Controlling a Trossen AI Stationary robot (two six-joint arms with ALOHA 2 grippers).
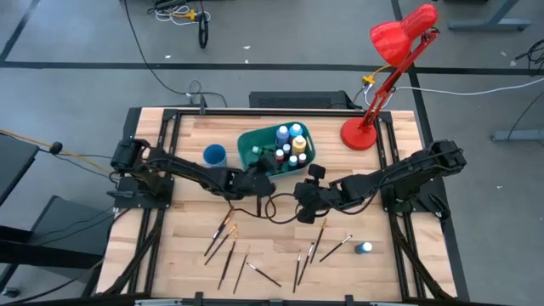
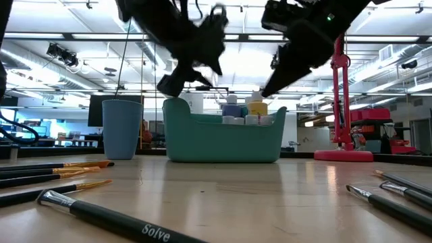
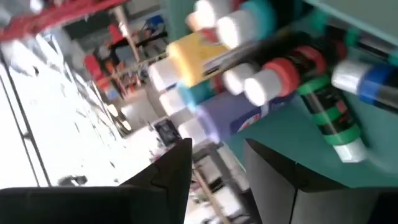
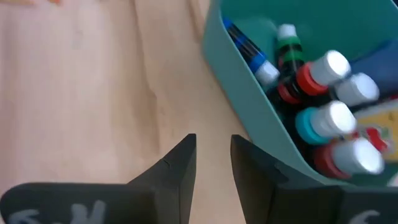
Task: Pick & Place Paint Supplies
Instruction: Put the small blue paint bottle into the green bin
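The teal bin [image 1: 246,144] stands at the table's middle far side with several pale-capped paint bottles [image 1: 289,144] upright inside. A green-banded tube [image 3: 336,124] lies on the bin's floor. My left gripper [image 1: 259,177] is open and empty at the bin's near-left rim, looking in at the bottles [image 3: 205,56]. My right gripper [image 1: 304,194] hovers just near of the bin, open by a narrow gap [image 4: 212,144], with nothing between the fingers. Several dark-handled brushes [image 1: 223,231] lie flat on the near half of the table. One blue bottle [image 1: 365,247] stands on the table's near right part. My left gripper [image 3: 217,149] stands open at the bin's rim [image 3: 292,180], with one finger over the bin's inside and the other outside it. I cannot tell whether either finger touches the bin.
A small blue cup [image 1: 214,155] stands left of the bin. A red desk lamp [image 1: 359,134] has its base at the far right, and its arm leans away over the far edge. More brushes [image 1: 310,251] lie at near centre-right. A black cable [image 1: 272,208] loops between the grippers.
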